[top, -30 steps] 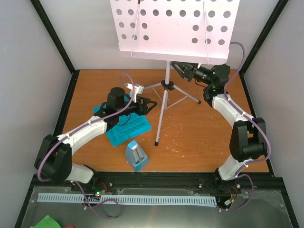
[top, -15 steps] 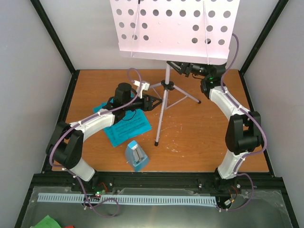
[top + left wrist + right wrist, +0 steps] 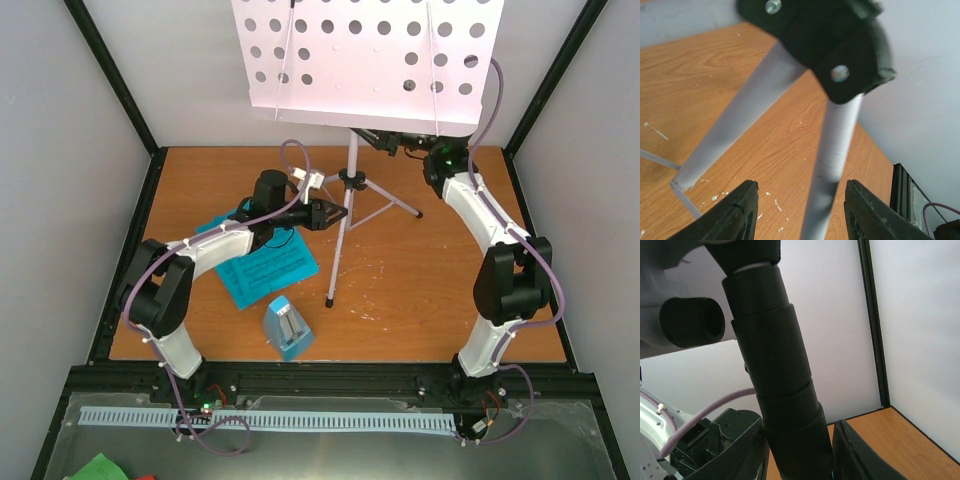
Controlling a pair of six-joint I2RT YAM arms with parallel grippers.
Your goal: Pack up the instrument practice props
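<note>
Music stand (image 3: 790,65) close up. Black hub (image 3: 825,45) at upper centre, two screw heads showing. Two grey legs run down from it: the left leg (image 3: 735,125) slants to lower left, the centre leg (image 3: 832,150) drops between the spread fingers of the left gripper (image 3: 801,212), nearer the right-hand finger (image 3: 870,212). Wooden tabletop (image 3: 685,80) beneath.

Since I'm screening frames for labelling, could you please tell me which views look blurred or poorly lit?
Left wrist: the black hub of the music stand is blurred, the tabletop grain sharp; right wrist: its black collar looks dark against the bright wall; top external: sharp, evenly lit.
</note>
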